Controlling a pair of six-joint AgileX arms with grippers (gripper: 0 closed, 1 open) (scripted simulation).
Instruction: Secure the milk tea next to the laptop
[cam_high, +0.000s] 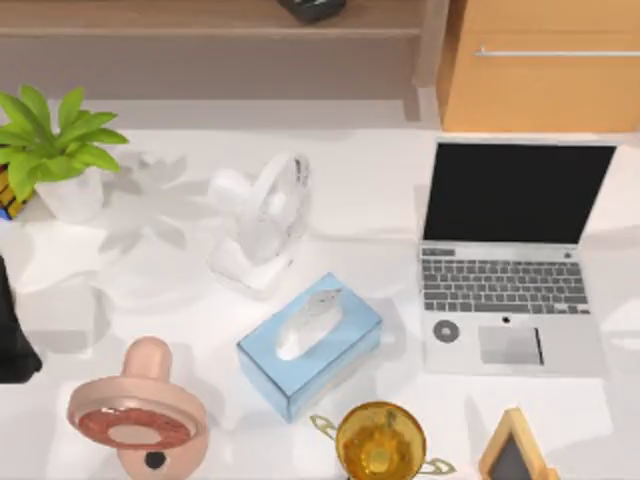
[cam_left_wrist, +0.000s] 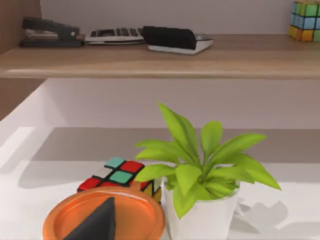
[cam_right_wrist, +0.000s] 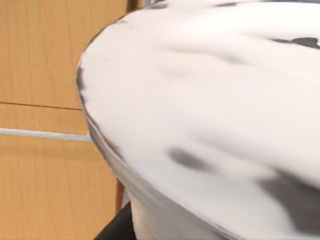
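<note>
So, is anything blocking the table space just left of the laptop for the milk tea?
Nothing visible does. The strip of table left of the laptop is bare; the blue tissue box lies further left, apart from it.

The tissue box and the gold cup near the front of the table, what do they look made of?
The tissue box looks like matte pale-blue card, flat-sided, with a white tissue poking out. The gold cup looks like polished metal, or maybe tinted glass: it shines and glints.
</note>
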